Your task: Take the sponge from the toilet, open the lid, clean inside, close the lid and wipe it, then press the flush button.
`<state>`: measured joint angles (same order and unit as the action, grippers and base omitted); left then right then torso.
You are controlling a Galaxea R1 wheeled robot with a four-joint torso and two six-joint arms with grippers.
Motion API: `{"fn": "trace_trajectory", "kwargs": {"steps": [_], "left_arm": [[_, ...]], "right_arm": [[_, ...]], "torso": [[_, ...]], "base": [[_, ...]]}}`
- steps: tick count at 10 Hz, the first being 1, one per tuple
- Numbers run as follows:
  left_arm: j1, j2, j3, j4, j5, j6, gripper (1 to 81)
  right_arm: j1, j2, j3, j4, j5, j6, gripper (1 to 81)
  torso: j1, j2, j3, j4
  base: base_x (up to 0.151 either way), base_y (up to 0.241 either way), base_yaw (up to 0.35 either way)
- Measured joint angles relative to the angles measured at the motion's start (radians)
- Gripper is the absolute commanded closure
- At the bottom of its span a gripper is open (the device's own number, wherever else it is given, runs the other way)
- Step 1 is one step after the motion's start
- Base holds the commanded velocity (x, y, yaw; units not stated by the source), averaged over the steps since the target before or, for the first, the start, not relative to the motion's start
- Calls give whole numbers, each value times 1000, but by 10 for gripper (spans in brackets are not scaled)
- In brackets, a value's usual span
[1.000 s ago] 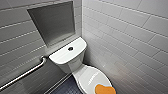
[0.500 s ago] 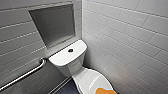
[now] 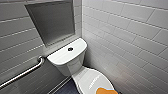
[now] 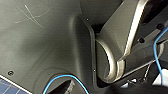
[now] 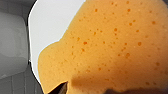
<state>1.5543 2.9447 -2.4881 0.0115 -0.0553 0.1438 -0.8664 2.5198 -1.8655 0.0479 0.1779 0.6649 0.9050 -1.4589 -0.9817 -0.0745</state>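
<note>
sponge (image 3: 107,91): orange, lying on the front end of the lid, partly cut off by the head view's lower edge; in the right wrist view its pored orange face is showing very close, white lid behind it
lid (image 3: 92,78): lying shut over the bowl, glossy white
toilet (image 3: 72,68): standing in the corner, tank against the grey tiled wall (image 3: 130,37)
flush button (image 3: 70,49): dark, round, sitting in the centre of the tank cover (image 3: 61,57)
grab bar (image 3: 25,72): metal, running along the wall beside the tank
niche (image 3: 51,22): grey recess above the tank
blue cable (image 4: 65,76): curving across the robot's dark body in the left wrist view
right gripper: spread or pinching, cannot tell
left gripper: cannot tell either
</note>
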Motion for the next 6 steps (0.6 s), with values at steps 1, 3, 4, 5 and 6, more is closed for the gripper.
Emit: {"fn": "trace_trajectory", "kwargs": {"steps": [1,3,4,5,6], "left_arm": [[1,0,0,0,1,0,10],[1,0,0,0,0,0,10],[1,0,0,0,1,0,10],[1,0,0,0,0,0,10],[1,0,0,0,1,0,10]], "right_arm": [[13,-2,1,0,6,24,10],[16,-3,1,0,20,36,10],[18,-3,1,0,20,41,10],[19,-3,-1,0,21,45,10],[19,0,-19,0,20,60,10]], "torso": [[0,-1,0,0],[1,-2,0,0],[1,-2,0,0],[1,-2,0,0],[1,-2,0,0]], "base": [[0,0,0],[0,0,0],[0,0,0],[0,0,0],[0,0,0]]}}
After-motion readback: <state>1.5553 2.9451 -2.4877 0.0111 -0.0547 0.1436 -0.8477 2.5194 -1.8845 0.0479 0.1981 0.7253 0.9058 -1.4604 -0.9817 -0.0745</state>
